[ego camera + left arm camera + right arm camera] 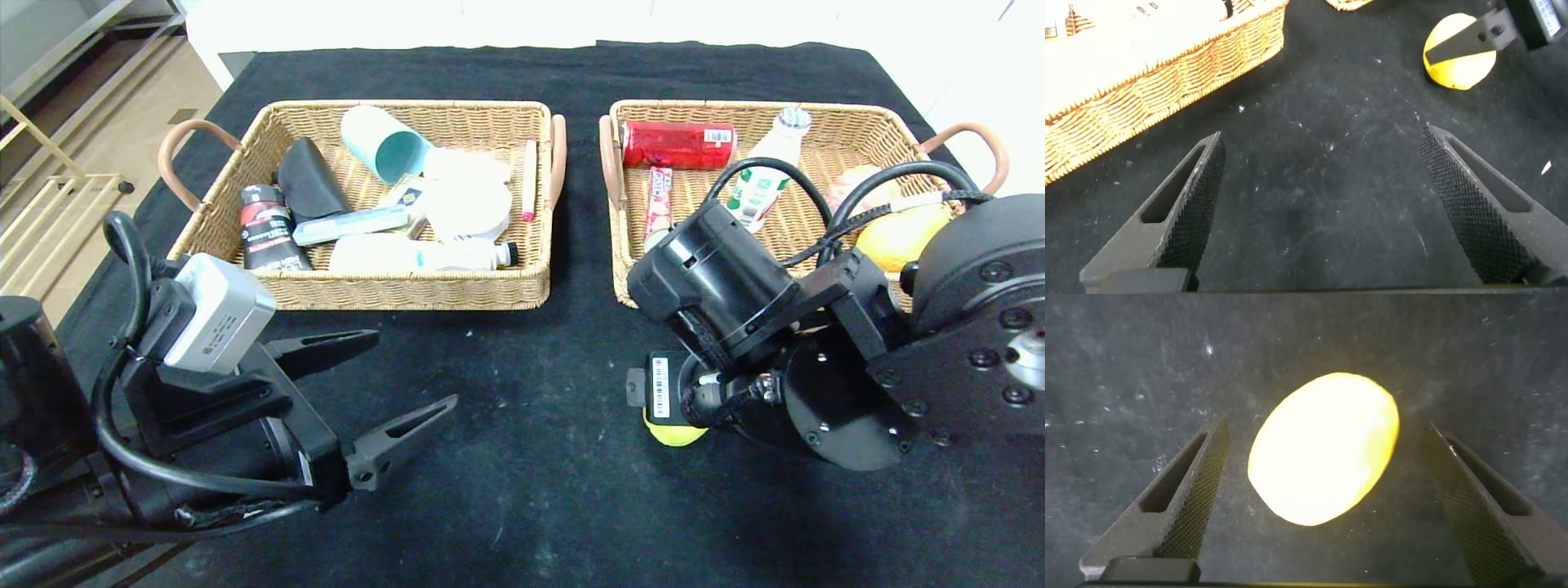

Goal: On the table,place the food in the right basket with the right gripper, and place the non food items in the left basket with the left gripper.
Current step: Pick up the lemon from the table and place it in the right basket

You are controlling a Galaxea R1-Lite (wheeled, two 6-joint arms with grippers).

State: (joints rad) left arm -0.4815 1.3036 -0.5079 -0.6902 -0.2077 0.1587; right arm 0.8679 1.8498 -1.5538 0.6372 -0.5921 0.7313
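Right wrist view: we log the lemon (1324,447) mid-frame on the bench (1118,367), right end effector (1323,506) fingers apart astride it for grasping; left end effector (371,384) idle, apart, lower left.

From the head we look down over the table (539,457); both wrist cameras, closer, share the lemon (1324,447).
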